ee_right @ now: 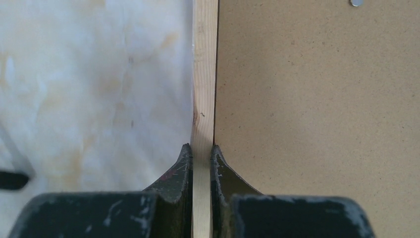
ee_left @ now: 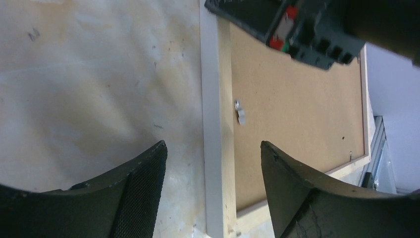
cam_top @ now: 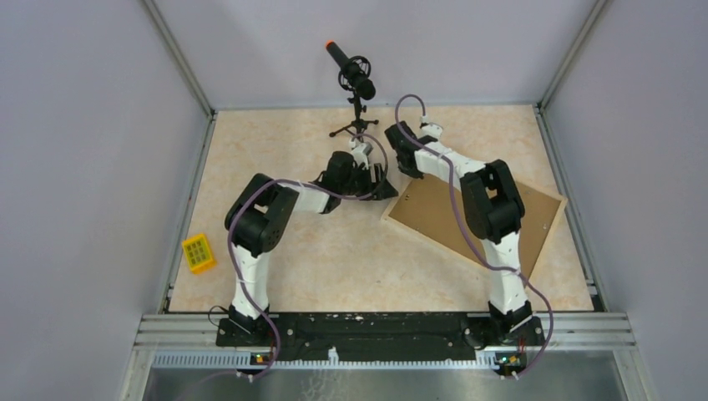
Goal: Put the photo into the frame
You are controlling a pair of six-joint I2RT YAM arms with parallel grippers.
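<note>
Face-down frame (cam_top: 426, 215) lies skewed on the bench (cam_top: 334, 259) toward its right edge, brown backing board (ee_right: 322, 124) up. Partway along the frame's left side, the right jaws pinch tight on the pale wood rail (ee_right: 204, 89). The left jaws gape wide over that same rail, gripping nothing.

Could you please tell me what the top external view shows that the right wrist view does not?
Only the top external view shows the microphone, the yellow item, the left arm, the right arm and the whole frame lying back-up. Only the right wrist view shows, close up, the right pincer shut on the frame's pale wood rail, and a small metal fitting on the brown back. Both show the frame's brown back and the pale table.
</note>
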